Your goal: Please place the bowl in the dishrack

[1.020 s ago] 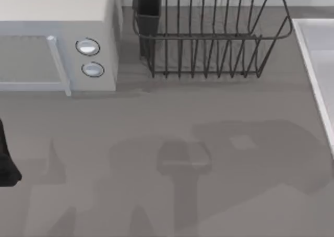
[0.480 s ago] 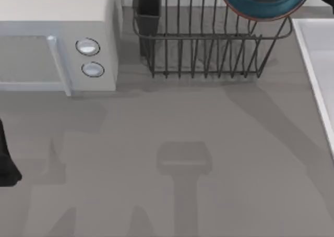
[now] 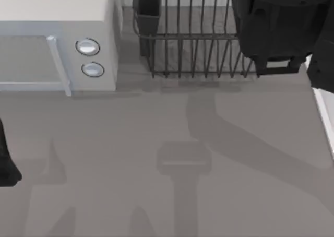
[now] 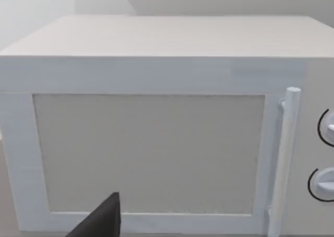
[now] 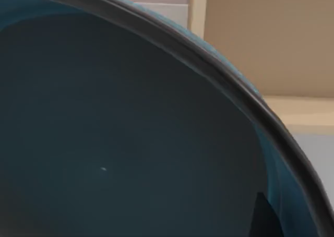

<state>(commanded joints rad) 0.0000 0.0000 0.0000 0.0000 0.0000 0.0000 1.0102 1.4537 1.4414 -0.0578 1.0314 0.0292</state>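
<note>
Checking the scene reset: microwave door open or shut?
Shut. In the left wrist view the microwave door sits flush in its frame, handle upright; the top view shows its front flat, nothing swung out.

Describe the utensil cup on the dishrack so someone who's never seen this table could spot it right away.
Start at the white microwave on the table's left side in the top view; just to its right stands the dark wire dishrack. The utensil cup hangs at the rack's corner nearest the microwave. Unlike the thin open bars around it, it is a solid dark rectangular box.
</note>
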